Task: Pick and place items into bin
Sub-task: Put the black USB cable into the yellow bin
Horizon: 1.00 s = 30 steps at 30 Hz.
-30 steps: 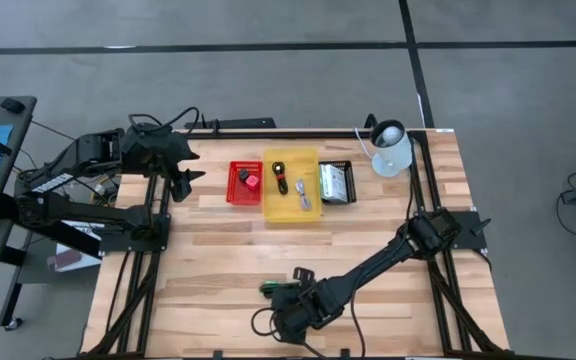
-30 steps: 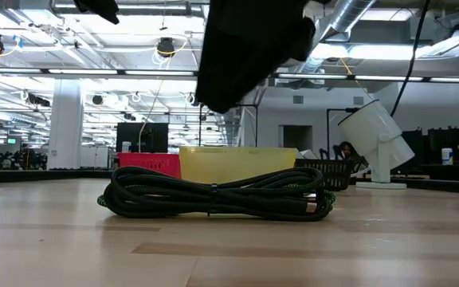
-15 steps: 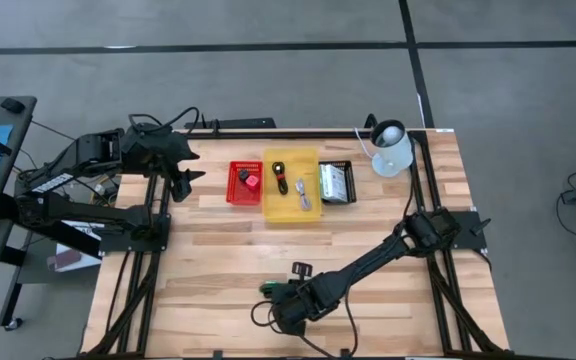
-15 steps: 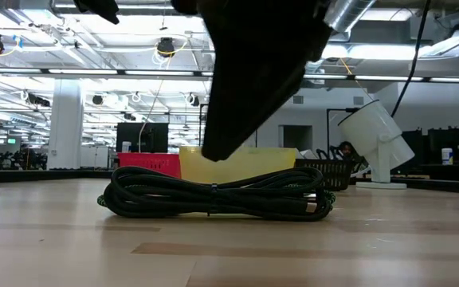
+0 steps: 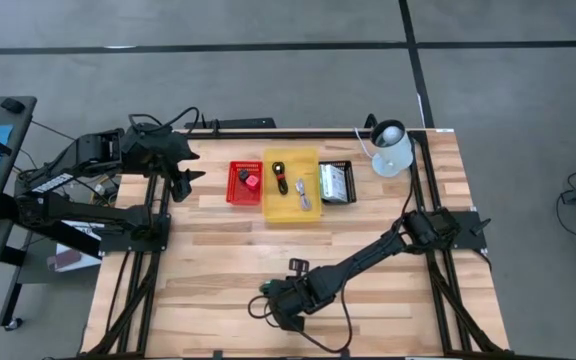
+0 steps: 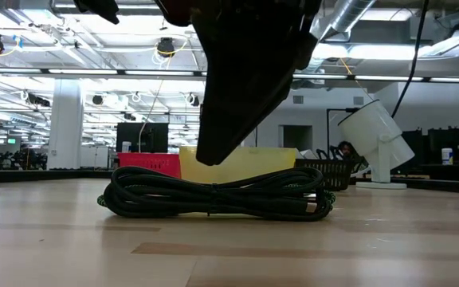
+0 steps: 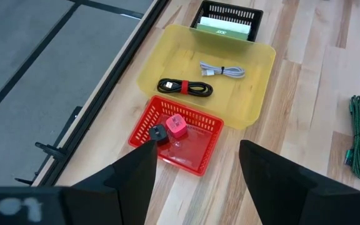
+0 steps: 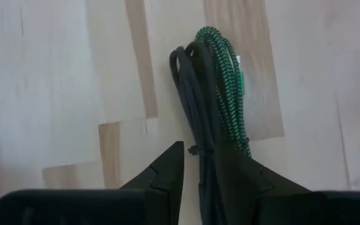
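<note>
Right wrist view: right gripper (image 8: 200, 164) fingers, open narrowly, straddle the coiled black-and-green braided cable (image 8: 216, 106) at the desk's 6 o'clock, presumably to pinch it.

- High view: overhead, straight down, far enough to take in whole table (image 5: 218, 260) + both arms.
- Low view: at tabletop height, level across the wood into the room; very close to coiled cable (image 6: 213, 198), bins behind it.
- Left wrist view: angled down from some way off onto red basket (image 7: 192, 119), yellow bin (image 7: 255, 56), black basket (image 7: 255, 14); same three show in high + low views.
- Right wrist view: close above the cable (image 8: 220, 106), looking nearly straight down; cable shared w/ all other views.
</note>
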Each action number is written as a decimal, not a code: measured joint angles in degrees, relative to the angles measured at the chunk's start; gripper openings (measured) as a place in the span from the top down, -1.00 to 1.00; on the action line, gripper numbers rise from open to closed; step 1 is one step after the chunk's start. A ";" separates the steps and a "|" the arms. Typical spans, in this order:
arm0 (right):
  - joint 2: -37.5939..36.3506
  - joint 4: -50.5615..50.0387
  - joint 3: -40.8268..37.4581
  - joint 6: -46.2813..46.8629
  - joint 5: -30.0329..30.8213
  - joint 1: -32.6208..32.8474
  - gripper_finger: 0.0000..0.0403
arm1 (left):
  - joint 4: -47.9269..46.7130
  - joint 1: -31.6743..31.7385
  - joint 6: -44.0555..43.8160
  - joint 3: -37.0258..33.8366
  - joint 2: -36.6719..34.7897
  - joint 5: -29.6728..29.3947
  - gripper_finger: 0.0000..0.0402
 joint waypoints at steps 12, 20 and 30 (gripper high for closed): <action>0.00 -0.02 0.00 -0.58 0.00 -0.18 0.57 | 0.00 -0.01 0.00 0.00 0.00 0.00 -0.10; -0.09 2.84 -3.12 -0.38 -0.32 -0.19 0.57 | 0.00 0.00 0.00 0.00 -0.02 0.00 -0.10; -0.15 6.08 -6.35 1.52 0.02 -0.19 0.57 | 0.00 0.00 0.00 0.00 0.00 0.00 -0.10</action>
